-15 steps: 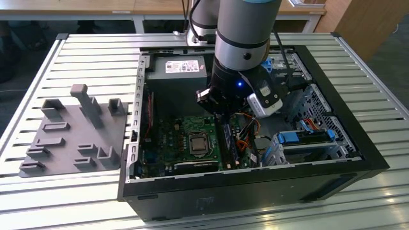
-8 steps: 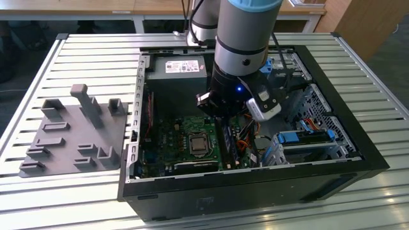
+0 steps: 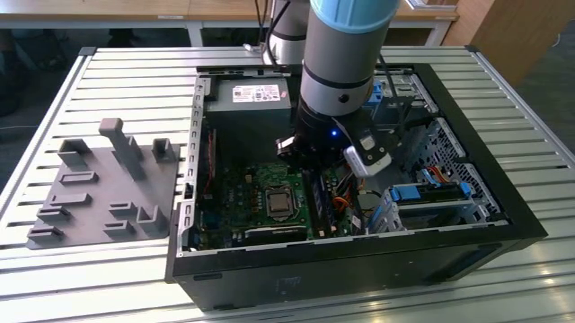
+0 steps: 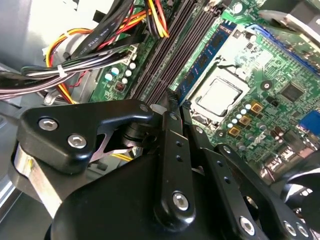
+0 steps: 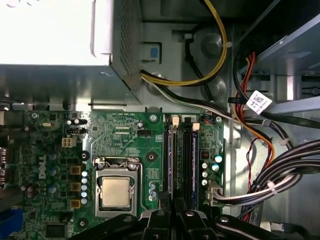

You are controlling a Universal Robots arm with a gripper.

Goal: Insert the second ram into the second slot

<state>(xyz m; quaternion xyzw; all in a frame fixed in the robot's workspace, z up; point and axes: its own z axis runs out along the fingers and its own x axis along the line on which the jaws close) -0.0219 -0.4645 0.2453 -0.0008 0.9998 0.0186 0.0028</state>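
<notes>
The second ram (image 4: 206, 54) is a dark-blue stick held in my gripper above the memory slots. In the first wrist view this ram (image 5: 169, 160) runs straight away from my fingertips. My gripper (image 4: 177, 102) is low inside the open computer case (image 3: 503, 222), with its black fingers (image 4: 170, 130) drawn together on the stick. The gripper (image 5: 175, 204) also appears in the first wrist view. Another blue stick (image 5: 193, 160) sits in a slot farther from the socket. The arm's wrist (image 3: 337, 94) hangs over the memory slots (image 3: 320, 202).
A bundle of black, red and yellow cables (image 4: 100, 55) lies close beside the slots. The grey power supply (image 3: 256, 101) fills the case's far corner. Drive bays with blue clips (image 3: 431, 192) stand at the exterior view's right. A grey holder fixture (image 3: 108, 182) rests on the slatted table.
</notes>
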